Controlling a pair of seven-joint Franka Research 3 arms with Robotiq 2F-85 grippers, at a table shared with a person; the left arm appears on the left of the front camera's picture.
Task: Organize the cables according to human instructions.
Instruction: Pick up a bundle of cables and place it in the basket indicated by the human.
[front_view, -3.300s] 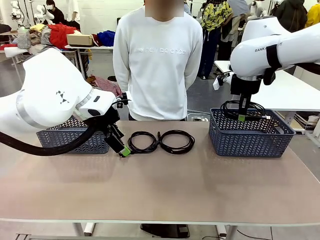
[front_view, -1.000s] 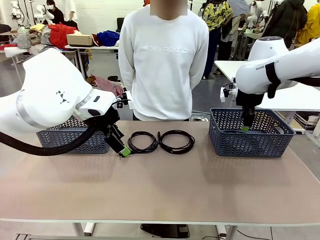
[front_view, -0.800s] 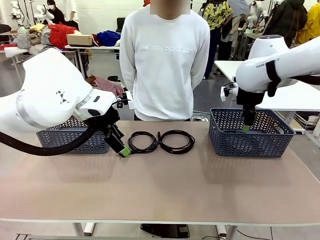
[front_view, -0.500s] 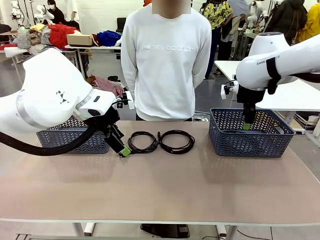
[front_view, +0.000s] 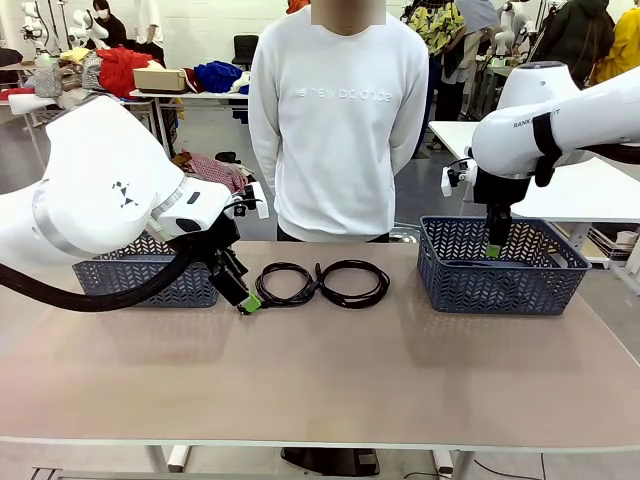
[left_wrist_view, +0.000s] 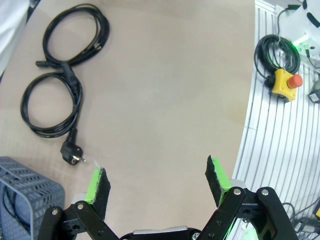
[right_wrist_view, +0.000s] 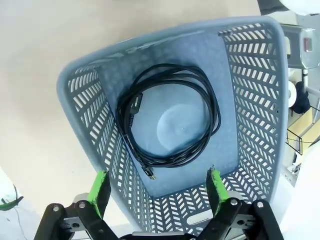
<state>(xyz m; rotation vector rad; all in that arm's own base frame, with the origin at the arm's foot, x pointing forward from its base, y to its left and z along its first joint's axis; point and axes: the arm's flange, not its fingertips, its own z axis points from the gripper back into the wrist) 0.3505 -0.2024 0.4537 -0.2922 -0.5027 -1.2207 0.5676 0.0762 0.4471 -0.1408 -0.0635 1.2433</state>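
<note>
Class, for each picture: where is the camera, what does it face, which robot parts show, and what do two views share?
Front: fixed between the arms, facing the person across the table; both arms show.
Left wrist: above the table, looking down past the left hand at two cables.
Right wrist: looking down past the right hand into a basket holding one cable.
Shared: front and left wrist both show those cables.

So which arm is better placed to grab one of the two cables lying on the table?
Probably the left. Its open left gripper hovers well above the table, off to the side of the nearer cable, while the right gripper hangs open over the right basket, farther off.
</note>
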